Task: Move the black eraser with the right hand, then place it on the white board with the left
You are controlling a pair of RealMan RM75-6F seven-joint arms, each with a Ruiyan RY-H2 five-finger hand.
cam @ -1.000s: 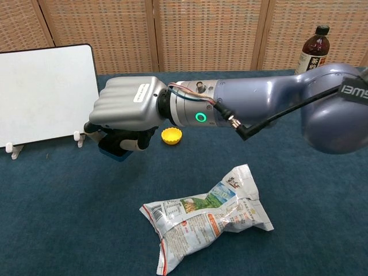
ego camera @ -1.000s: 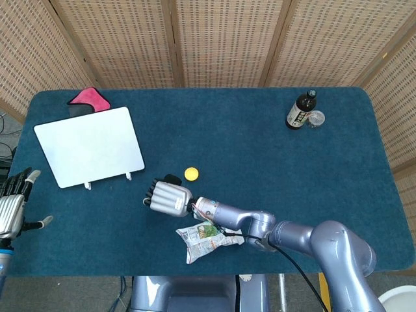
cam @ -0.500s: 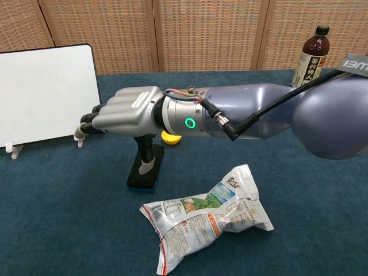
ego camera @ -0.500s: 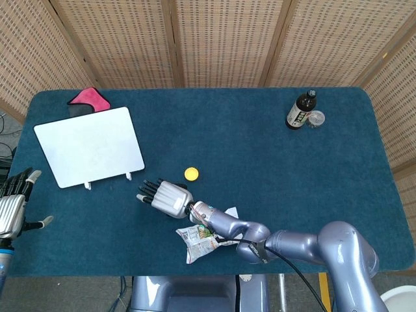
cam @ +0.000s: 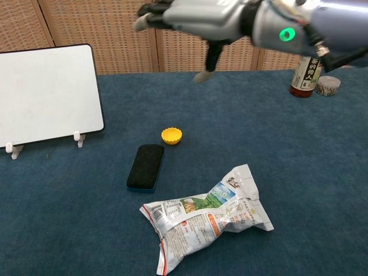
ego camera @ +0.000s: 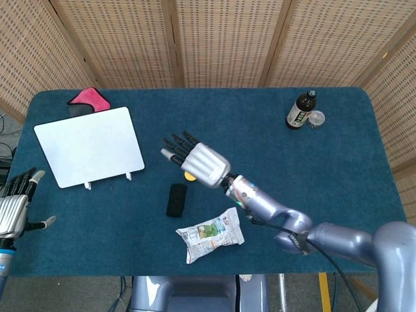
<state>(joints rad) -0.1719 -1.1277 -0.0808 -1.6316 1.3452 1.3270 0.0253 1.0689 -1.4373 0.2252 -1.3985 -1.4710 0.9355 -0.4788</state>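
Head view shows 1 desk [ego camera: 273, 130] covered in dark blue cloth, carrying 1 white board [ego camera: 89, 145], 1 snack bag [ego camera: 209, 235], 1 black eraser [ego camera: 176, 199], 1 dark bottle [ego camera: 301, 110], 1 pink cloth [ego camera: 86, 99], 1 yellow cap [ego camera: 188, 175] and 1 small clear lid [ego camera: 316, 117].

Taking the white board as landmark: it stands propped on 2 small white feet at the desk's left part. The pink cloth lies just behind the middle of its far edge. The snack bag lies well to its right and nearer the front edge. The black eraser lies flat on the desk, free, right of the board's front right corner and apart from it, just left of the bag's top. The yellow cap sits just beyond the eraser. Bottle and clear lid stand far to the right, at the back.

The right hand [ego camera: 195, 158] hangs above the desk with fingers spread wide, holding nothing; the eraser lies below and in front of it, apart. The left hand [ego camera: 14, 209] sits off the desk's left front corner, fingers apart, holding nothing, well left of the eraser.
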